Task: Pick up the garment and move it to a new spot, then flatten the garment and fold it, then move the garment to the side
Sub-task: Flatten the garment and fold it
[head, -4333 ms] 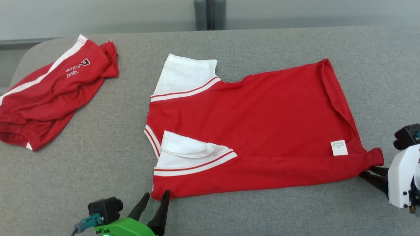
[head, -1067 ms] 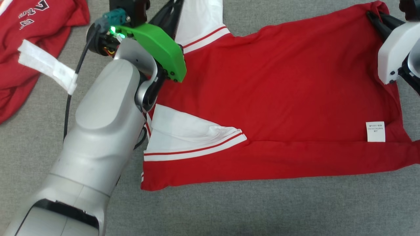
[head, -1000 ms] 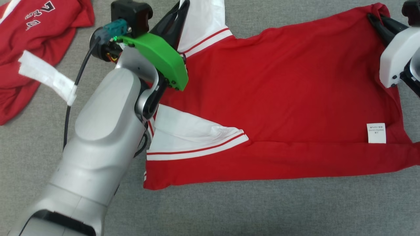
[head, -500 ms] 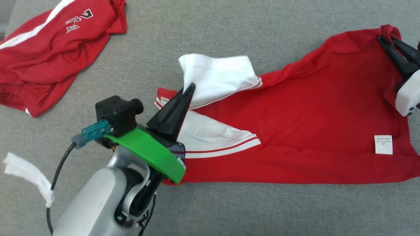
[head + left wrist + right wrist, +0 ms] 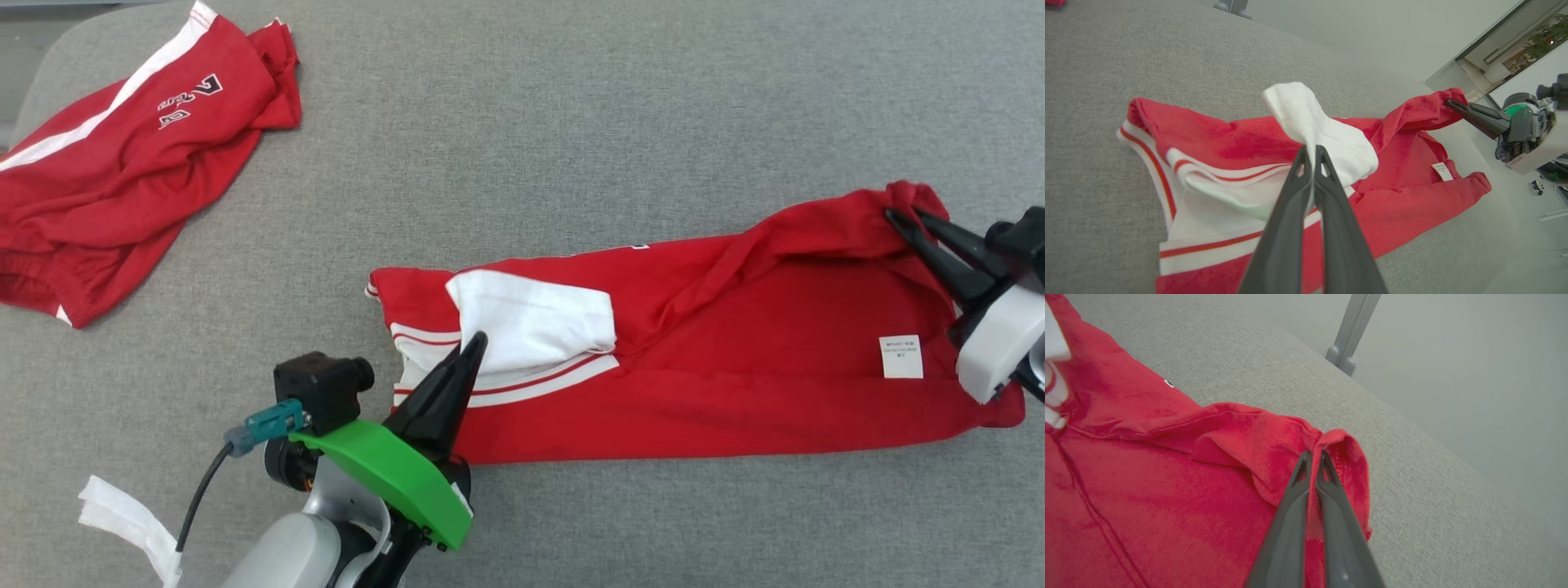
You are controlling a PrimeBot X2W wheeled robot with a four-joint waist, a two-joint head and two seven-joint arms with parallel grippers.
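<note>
Open passage from 11 to 1 o'clock over bare grey fabric surface [image 5: 571,122]. At 10 o'clock, heaped red shorts [image 5: 122,163]. Centre to 3 o'clock blocked by red-and-white shirt [image 5: 735,392]. Bare strip at 5–6 o'clock. At 7 o'clock, arm cable [image 5: 193,502] and white tag [image 5: 118,513].

The crumpled red garment [image 5: 122,188] at the far left of the worktop [image 5: 571,122] carries a large white, dark-edged "7" [image 5: 211,86]. Just beside it runs a shorter row of smaller white characters [image 5: 178,114], too small and tilted to read. The shirt [image 5: 735,392] bears a small white rectangular label [image 5: 900,357] near its right end, printed with a few lines of fine dark text that cannot be made out in the head view, and the left wrist view makes the print no clearer.
</note>
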